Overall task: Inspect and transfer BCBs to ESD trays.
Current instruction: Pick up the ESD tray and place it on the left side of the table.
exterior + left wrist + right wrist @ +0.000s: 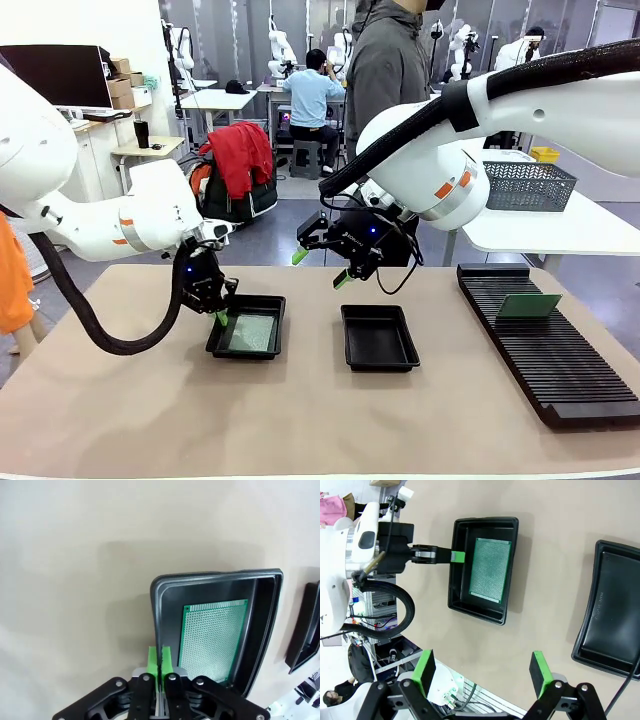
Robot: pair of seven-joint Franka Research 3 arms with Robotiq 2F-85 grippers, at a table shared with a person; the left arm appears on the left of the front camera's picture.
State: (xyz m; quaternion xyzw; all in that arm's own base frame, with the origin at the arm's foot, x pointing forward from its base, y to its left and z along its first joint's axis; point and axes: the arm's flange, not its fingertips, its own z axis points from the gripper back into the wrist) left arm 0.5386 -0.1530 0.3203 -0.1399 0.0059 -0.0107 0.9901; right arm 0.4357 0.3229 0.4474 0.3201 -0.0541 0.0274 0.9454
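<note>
A green BCB (251, 332) lies flat in the left ESD tray (245, 354). My left gripper (219, 314) is shut, its tips down at that tray's left rim. In the left wrist view its green pads (154, 661) pinch the tray rim (215, 575) between them, with the BCB (212, 640) on the floor inside. The middle ESD tray (380, 366) holds nothing. My right gripper (318, 266) hangs open above the table between the two trays, nothing in it. Its wrist view looks down on the open fingers (425, 670), the left tray (485, 521), the BCB (491, 570) and the empty tray (615, 610).
A long black slotted rack (560, 350) lies at the right with one green board (530, 305) standing in it. A person (385, 70) stands at the far side. A grey mesh basket (530, 185) sits on a white table behind. The table's near half is bare.
</note>
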